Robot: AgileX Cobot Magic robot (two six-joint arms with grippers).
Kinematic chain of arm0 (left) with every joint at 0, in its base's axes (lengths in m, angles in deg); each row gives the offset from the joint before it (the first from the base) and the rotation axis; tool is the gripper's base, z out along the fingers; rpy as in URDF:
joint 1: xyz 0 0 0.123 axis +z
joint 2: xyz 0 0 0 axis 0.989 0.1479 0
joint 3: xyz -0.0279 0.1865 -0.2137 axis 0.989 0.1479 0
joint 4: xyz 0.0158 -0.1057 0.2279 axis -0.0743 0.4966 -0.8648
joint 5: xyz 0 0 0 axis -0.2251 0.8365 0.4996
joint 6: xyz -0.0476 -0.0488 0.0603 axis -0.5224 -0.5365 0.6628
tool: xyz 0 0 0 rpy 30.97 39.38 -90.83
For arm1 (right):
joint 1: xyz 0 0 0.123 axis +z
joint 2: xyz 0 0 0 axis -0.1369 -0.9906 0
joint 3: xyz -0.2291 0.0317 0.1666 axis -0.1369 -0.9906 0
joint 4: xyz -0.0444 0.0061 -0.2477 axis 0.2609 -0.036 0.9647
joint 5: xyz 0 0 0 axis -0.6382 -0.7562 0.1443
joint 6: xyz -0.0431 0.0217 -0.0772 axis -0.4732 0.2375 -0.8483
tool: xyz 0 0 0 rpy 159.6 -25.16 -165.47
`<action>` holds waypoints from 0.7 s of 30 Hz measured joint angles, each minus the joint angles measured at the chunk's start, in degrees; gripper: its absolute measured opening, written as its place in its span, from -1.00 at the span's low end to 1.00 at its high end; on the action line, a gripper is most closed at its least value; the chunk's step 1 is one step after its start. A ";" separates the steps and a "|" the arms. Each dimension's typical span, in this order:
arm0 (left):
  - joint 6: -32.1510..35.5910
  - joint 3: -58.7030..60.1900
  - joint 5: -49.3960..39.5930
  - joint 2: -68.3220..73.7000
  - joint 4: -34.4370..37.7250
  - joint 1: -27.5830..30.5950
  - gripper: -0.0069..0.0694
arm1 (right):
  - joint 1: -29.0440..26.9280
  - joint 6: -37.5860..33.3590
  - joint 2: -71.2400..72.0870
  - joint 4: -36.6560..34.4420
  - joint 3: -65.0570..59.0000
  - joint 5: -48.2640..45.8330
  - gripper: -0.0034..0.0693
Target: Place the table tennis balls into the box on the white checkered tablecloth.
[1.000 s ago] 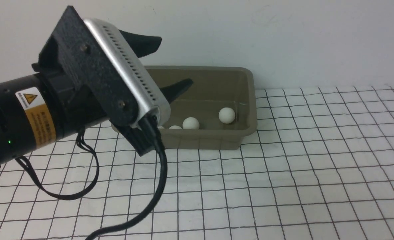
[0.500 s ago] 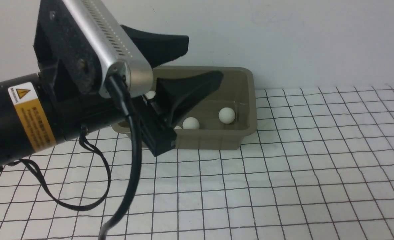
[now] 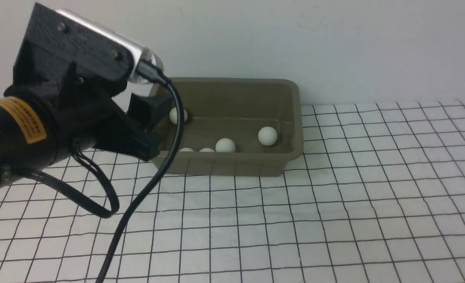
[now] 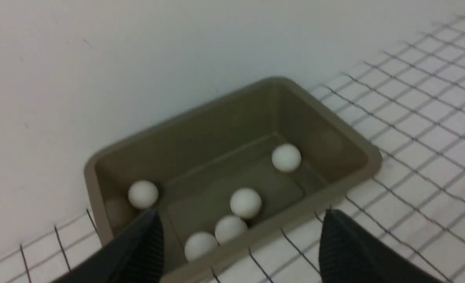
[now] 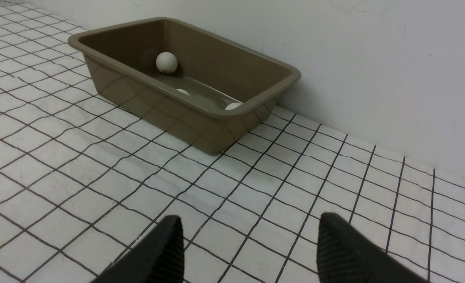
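Front | L tool (image 4: 236, 236) apart, R tool (image 5: 248, 239) apart | arm label (image 3: 20, 120) unreadable

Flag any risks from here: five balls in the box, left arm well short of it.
1. The left tool hangs open high up, well short of the box; a low approach could clip and shove it.
2. The arm's loose black cable drapes past the box's corner and might snag there.
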 joint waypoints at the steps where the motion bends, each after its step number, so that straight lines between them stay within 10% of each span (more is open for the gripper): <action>1: 0.80 0.00 -2.03 -1.79 0.71 0.00 0.43 | 0.00 0.00 0.00 0.00 0.00 0.00 0.25; 21: -0.34 8.81 -15.42 -27.88 -1.92 11.08 0.43 | 0.00 0.92 0.00 0.00 0.00 0.00 0.25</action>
